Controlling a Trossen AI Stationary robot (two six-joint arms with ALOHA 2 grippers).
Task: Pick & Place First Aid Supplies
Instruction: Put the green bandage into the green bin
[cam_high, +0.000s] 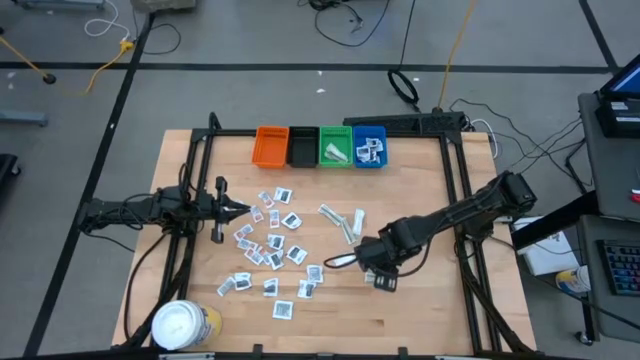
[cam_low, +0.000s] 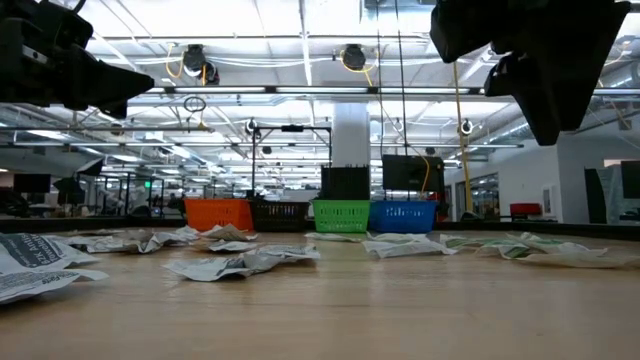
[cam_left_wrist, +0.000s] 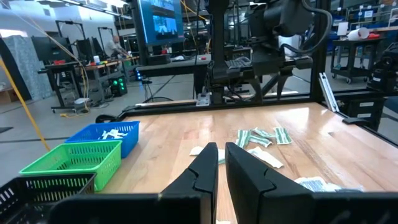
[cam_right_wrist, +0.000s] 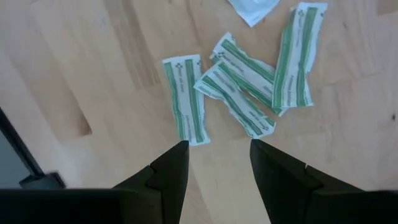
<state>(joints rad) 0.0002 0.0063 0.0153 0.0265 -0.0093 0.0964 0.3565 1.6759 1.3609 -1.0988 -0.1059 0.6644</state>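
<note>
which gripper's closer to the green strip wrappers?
Right. The right gripper hangs open just beside the green strip wrappers; the left gripper sits shut across the white sachets.

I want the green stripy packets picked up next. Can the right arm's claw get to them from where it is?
Probably yes. The right gripper is open and pointing down at the green-striped packets, which lie flat on the bare table. Nothing stands between them. Some packets overlap, so it may catch more than one.
</note>
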